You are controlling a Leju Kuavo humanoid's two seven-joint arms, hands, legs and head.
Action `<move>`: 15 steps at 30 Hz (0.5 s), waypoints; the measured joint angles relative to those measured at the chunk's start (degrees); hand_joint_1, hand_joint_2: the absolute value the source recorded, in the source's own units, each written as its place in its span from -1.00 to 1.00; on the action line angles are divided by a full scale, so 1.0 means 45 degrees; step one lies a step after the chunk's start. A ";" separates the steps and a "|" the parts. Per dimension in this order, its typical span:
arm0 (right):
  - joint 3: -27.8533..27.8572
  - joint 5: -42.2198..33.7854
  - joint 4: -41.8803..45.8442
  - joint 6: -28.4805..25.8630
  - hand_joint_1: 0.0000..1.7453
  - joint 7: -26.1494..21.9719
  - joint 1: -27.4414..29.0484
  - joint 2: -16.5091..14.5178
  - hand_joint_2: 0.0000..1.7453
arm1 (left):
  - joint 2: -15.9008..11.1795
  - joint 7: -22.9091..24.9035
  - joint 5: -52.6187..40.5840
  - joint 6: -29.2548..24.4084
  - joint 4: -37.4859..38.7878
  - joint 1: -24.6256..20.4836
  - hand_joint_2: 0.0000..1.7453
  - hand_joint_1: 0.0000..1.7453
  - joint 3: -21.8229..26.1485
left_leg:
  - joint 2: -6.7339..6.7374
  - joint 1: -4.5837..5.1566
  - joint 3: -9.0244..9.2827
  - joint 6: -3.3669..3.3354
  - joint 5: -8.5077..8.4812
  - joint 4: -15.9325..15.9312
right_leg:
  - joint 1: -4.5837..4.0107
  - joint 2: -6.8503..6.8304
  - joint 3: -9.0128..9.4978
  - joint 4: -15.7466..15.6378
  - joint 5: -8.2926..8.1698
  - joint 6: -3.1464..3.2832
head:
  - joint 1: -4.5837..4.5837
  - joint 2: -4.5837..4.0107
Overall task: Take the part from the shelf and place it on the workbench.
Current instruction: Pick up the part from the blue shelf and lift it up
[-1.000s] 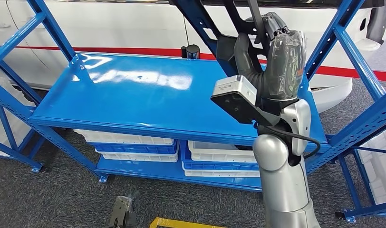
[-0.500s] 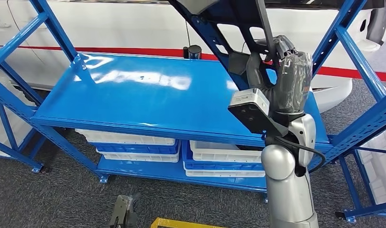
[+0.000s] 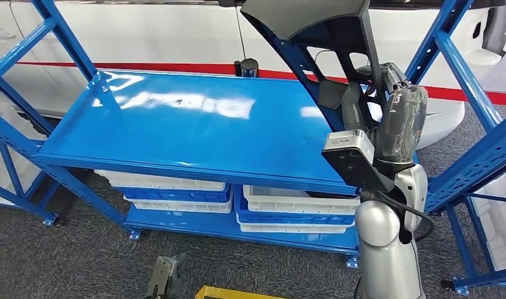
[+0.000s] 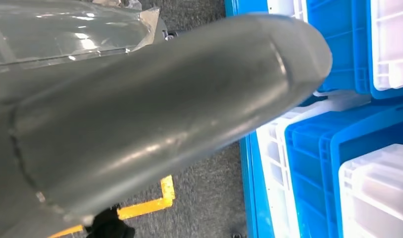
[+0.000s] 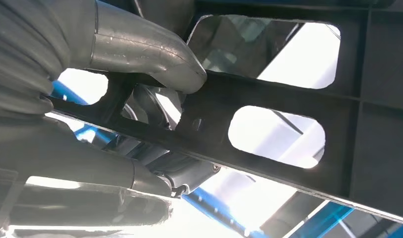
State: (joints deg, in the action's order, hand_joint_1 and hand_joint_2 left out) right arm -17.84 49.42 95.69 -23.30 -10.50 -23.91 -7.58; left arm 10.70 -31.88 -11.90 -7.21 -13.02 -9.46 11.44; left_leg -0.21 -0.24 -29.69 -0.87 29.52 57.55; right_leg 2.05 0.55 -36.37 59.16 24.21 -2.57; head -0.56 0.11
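Above shelf [image 3: 194, 118] right edge | right hand [image 3: 378, 93] grips part [image 3: 325, 28] | left hand [image 4: 140, 114] unclear

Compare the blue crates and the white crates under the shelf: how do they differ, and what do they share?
The blue crates are blue and show as thin bands, while the white crates are white and show taller sides. In each stack a white crate sits on top, above a blue crate. Both kinds are stacked alternately on the rack's bottom level.

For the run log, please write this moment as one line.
right hand: grips black part | part: lifted above blue shelf | left hand: nothing visibly held
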 joint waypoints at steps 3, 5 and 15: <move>0.0086 -0.0043 0.0225 0.0000 1.00 0.0001 -0.0002 0.0004 1.00 | 0.0010 0.0022 -0.0036 0.0051 -0.0033 -0.0105 -1.00 -1.00 -0.0007 | 0.0010 -0.0075 -0.0543 0.0189 0.1006 0.1331 | 0.0015 0.0000 -0.0076 -0.0019 -0.0079 0.0207 | -0.0109 0.0000; 0.0144 -0.0072 0.0306 0.0000 1.00 0.0002 0.0005 0.0022 1.00 | 0.0017 0.0047 -0.0059 0.0069 -0.0045 -0.0156 -1.00 -1.00 -0.0013 | 0.0012 -0.0089 -0.1220 0.0254 0.1823 0.2924 | -0.0040 -0.0009 -0.0189 -0.0015 -0.0151 0.0323 | -0.0142 0.0000; 0.0487 -0.0084 0.0718 -0.0073 1.00 0.0067 0.0034 0.0181 1.00 | 0.0057 0.0232 -0.0302 0.0155 -0.0182 -0.0453 -1.00 -1.00 -0.0240 | 0.0027 0.0195 0.0367 -0.0377 0.0074 -0.0119 | -0.0146 -0.0046 -0.0450 -0.0204 -0.0861 0.0009 | -0.0176 0.0000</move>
State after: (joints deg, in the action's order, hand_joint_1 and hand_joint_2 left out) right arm -15.64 49.05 98.92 -23.63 -10.20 -23.76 -6.77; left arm 10.96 -30.84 -13.26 -6.51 -13.84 -11.50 10.35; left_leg -0.09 0.64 -28.04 -2.56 29.86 57.02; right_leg 1.39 0.34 -38.40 58.24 20.33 -2.53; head -1.35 0.11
